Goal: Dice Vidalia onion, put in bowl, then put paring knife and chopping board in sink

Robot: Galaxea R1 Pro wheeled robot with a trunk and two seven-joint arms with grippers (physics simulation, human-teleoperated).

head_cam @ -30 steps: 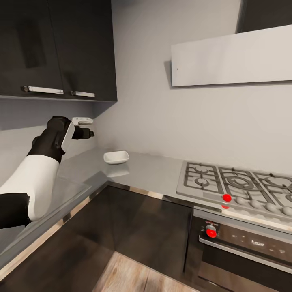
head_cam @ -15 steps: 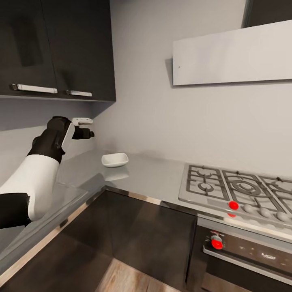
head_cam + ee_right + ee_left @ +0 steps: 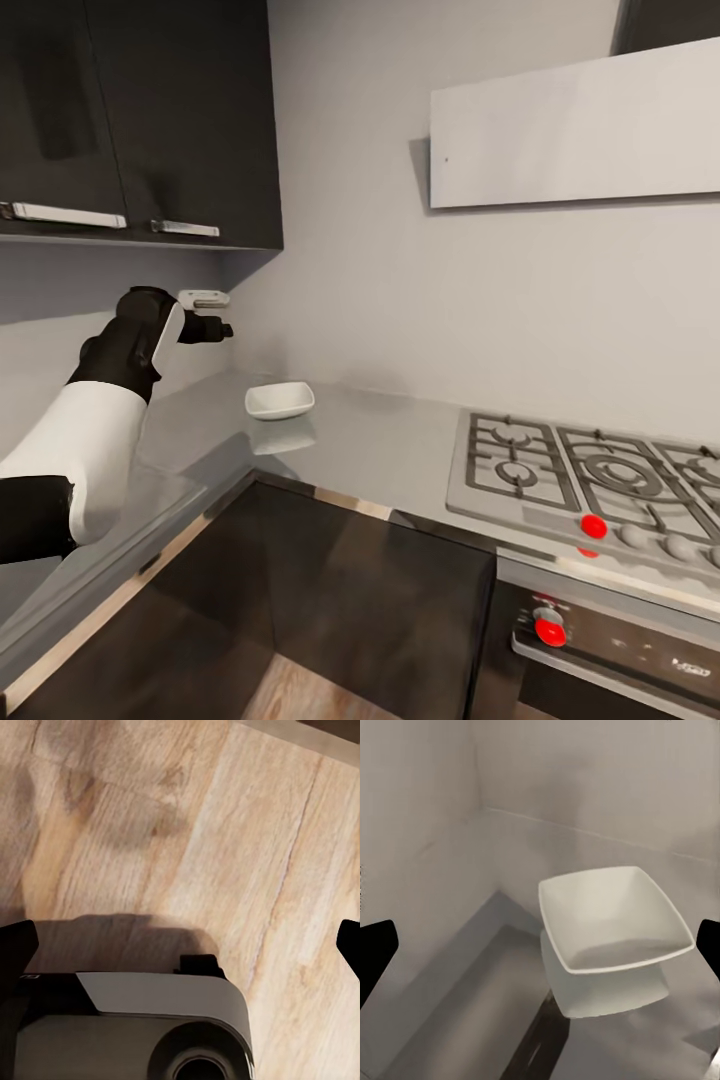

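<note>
The white square bowl [image 3: 280, 400] [image 3: 611, 919] stands empty on the grey top in the corner, where the countertop [image 3: 175, 475] with its pale front edge meets the wall. My left gripper [image 3: 222, 328] [image 3: 540, 949] is held up in the air, left of the bowl and above it. It is open, with nothing between its dark fingertips [image 3: 376, 949]. My right gripper [image 3: 180, 941] is open too and points down at the wooden floor. The Vidalia onion, the sink, the chopping board and the paring knife are out of view.
A gas hob [image 3: 590, 480] with one red knob lies on the steel-grey top at the right, over an oven [image 3: 620, 650]. Dark wall cabinets [image 3: 140, 120] hang above my left arm. A pale extractor hood [image 3: 580, 130] juts from the wall. My own base [image 3: 135, 1027] shows below the right gripper.
The whole picture has shifted: the camera has turned, so the bowl sits a little further left and the hob further right and lower. My left arm keeps its pose.
</note>
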